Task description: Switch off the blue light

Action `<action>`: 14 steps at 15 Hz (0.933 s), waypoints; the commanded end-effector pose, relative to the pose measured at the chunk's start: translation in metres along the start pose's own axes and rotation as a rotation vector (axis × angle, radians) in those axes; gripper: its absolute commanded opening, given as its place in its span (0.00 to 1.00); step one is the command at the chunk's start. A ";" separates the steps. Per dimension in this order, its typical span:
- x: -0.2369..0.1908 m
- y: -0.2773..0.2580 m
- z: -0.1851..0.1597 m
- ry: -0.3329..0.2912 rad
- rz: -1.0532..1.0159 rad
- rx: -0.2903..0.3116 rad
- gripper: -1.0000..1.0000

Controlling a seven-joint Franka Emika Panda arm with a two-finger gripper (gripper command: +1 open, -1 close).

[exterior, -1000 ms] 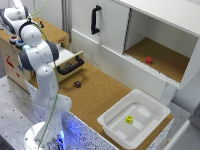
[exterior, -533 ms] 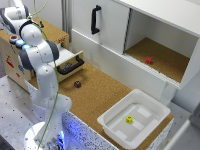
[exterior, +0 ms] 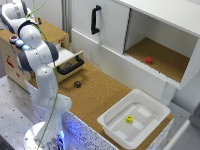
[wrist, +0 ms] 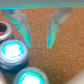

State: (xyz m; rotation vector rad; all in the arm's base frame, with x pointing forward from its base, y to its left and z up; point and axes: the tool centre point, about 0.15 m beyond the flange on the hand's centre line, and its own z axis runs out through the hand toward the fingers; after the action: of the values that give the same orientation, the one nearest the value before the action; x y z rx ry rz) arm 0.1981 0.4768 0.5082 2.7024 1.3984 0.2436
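Note:
The blue light (wrist: 12,50) is a small glowing light-blue dome set in a grey ring, next to a dark-red button (wrist: 4,31). A second glowing dome (wrist: 30,79) sits just past it. In the exterior view the blue light (exterior: 19,43) and the dark-red button (exterior: 13,38) sit on top of a wooden box (exterior: 10,57) at the far left, beneath the arm's hand. My gripper (wrist: 37,42) is open, with its two fingers (wrist: 54,27) hanging over bare cork beside the buttons. Nothing is between them and they touch no dome.
An open drawer with a black handle (exterior: 70,66) juts from the wooden box. A small dark object (exterior: 77,84) lies on the cork table. A white tray (exterior: 112,120) holds a yellow block (exterior: 129,119). A red block (exterior: 148,60) sits in the open cabinet.

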 end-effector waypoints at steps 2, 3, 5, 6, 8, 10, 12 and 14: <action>-0.045 0.044 0.001 0.006 0.155 -0.052 1.00; -0.054 0.049 0.003 0.003 0.177 -0.054 1.00; -0.069 0.057 0.005 0.007 0.228 -0.056 1.00; -0.081 0.063 0.007 0.014 0.268 -0.057 1.00; -0.099 0.070 0.012 0.021 0.329 -0.053 1.00; -0.116 0.079 0.018 0.039 0.397 -0.043 1.00; -0.132 0.090 0.022 0.047 0.454 -0.049 1.00; -0.156 0.107 0.026 0.060 0.533 -0.060 1.00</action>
State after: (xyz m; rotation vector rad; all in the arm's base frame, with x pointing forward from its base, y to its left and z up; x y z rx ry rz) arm 0.2080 0.3599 0.5065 2.8094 0.7594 0.2178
